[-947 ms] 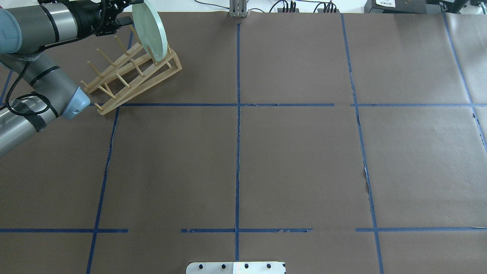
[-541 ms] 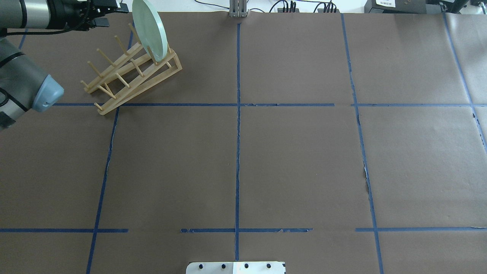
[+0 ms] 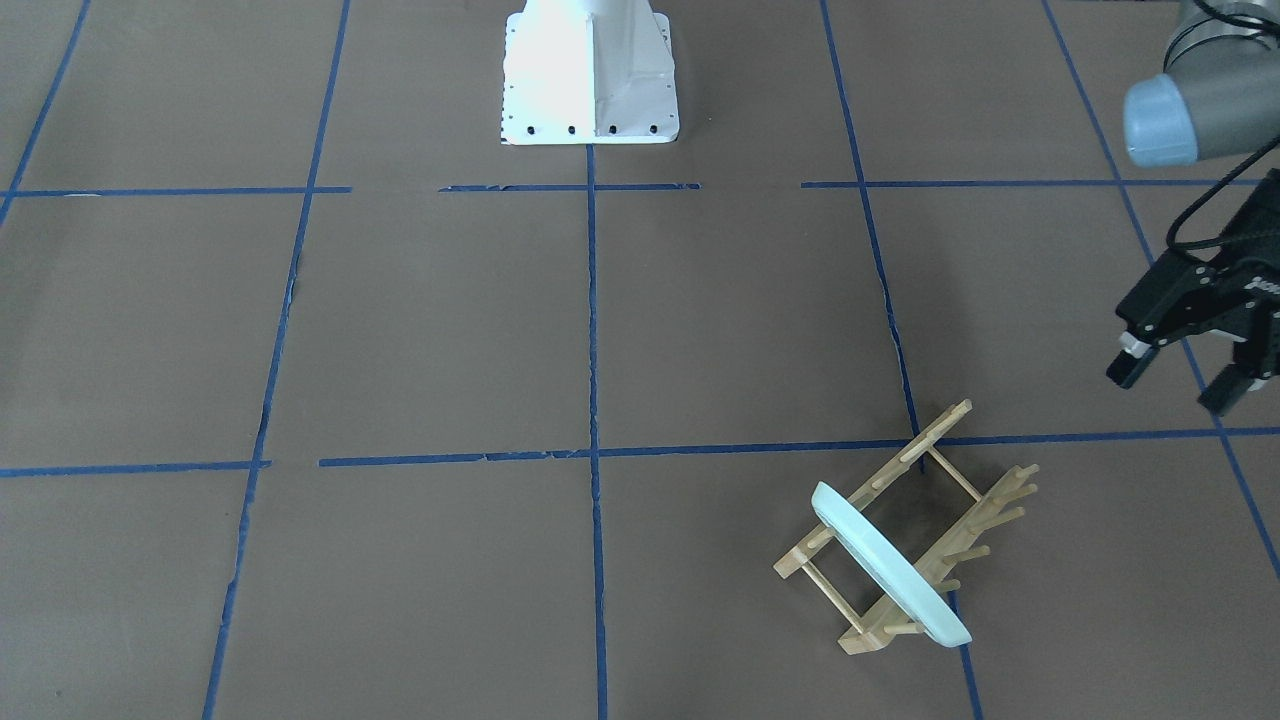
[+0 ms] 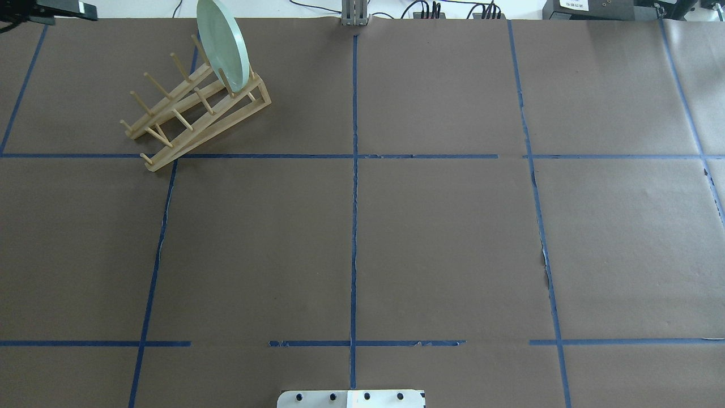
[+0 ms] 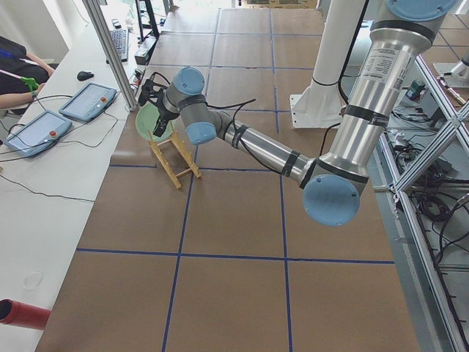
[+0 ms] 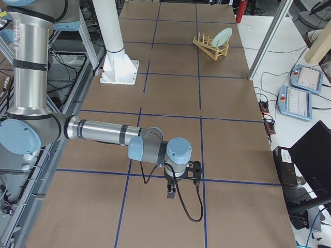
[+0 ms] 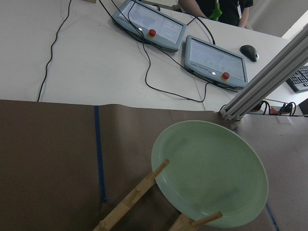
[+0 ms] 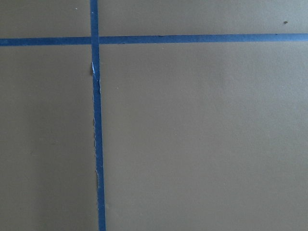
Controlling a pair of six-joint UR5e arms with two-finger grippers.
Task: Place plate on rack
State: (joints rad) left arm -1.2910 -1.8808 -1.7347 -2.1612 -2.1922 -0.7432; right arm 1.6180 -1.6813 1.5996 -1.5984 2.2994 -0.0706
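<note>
Seemingly finished. Front-facing view, left to right: plate [image 3: 890, 565] stands on edge in the end slot of the rack [image 3: 932, 436], leaning on pegs that stop it rolling or tipping. Right of the rack, well apart, left end effector [image 3: 1173, 388] hangs empty, fingers spread; reads as placement done. Right end effector [image 6: 173, 191] far from the rack over bare paper; whether its fingers are apart or together, cannot tell. Desk [image 3: 400, 320]: brown paper, blue tape grid. Beyond the rack: two control pendants [image 7: 214, 60] on a white table.
</note>
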